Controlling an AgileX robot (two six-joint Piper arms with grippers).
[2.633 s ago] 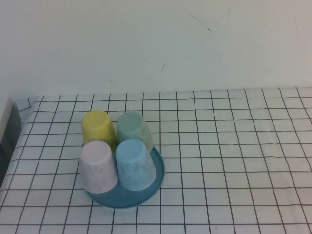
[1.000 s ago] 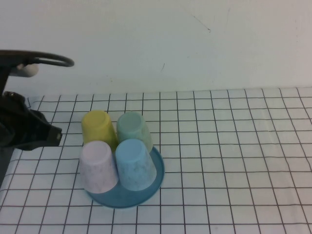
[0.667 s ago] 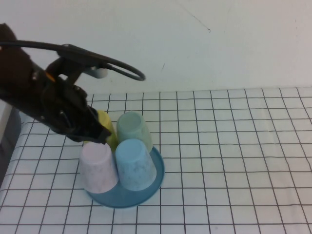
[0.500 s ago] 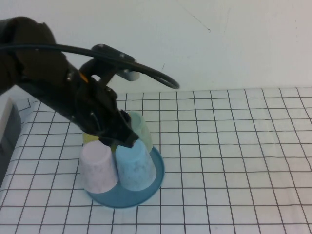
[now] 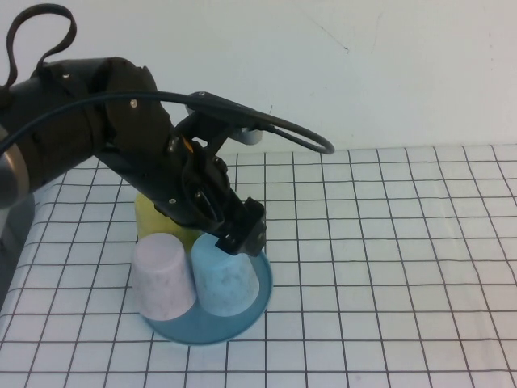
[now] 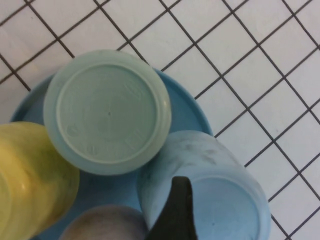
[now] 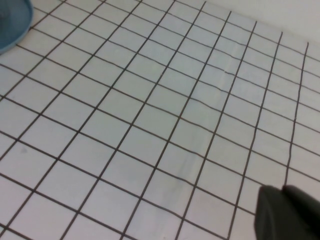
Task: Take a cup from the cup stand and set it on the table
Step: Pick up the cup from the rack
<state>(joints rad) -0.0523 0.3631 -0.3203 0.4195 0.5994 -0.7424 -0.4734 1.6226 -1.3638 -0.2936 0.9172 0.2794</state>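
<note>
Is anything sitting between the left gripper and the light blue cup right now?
Nothing visible does. The left gripper hangs just above the light blue cup, which stands upside down on the cup stand. The pink cup crowds one side. The right gripper is over bare table.

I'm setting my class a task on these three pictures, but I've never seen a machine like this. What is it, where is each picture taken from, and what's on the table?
It is a robot with two arms. The high view looks down from the robot's own side; the other two come from cameras on its wrists. On the table stands a cup stand carrying four upturned cups: the blue cup, plus pink, yellow and green ones. The left end effector hovers just above the blue cup, holding nothing. The right end effector shows only in its own wrist view, over bare cloth.
</note>
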